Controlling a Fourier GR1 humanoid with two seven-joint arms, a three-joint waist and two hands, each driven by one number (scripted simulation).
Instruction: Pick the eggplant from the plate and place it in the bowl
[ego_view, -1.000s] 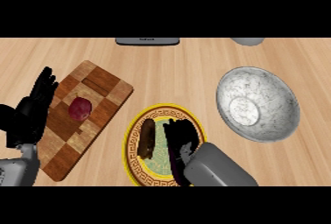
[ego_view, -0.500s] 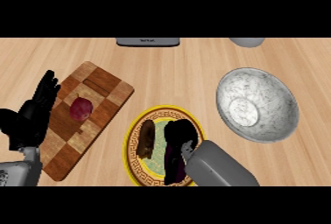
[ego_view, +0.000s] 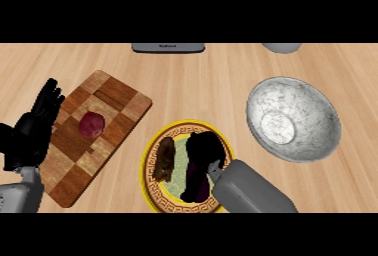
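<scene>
We are seeing the right hand (ego_view: 201, 150) curling down over the dark eggplant (ego_view: 198, 186) lying on the yellow-rimmed plate (ego_view: 151, 150); whether it is gripping is unclear. The marble bowl (ego_view: 295, 120) is sitting nearby. The left hand (ego_view: 33, 131) is resting open.

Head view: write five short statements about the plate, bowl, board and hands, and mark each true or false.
1. The right hand is over the yellow-rimmed plate. True.
2. The bowl holds the eggplant. False: the bowl has nothing in it; a dark item lies on the plate.
3. A red round item sits on the cutting board. True.
4. The left hand grips the cutting board. False: it rests open at the left edge.
5. The bowl is left of the plate. False: right.
</scene>
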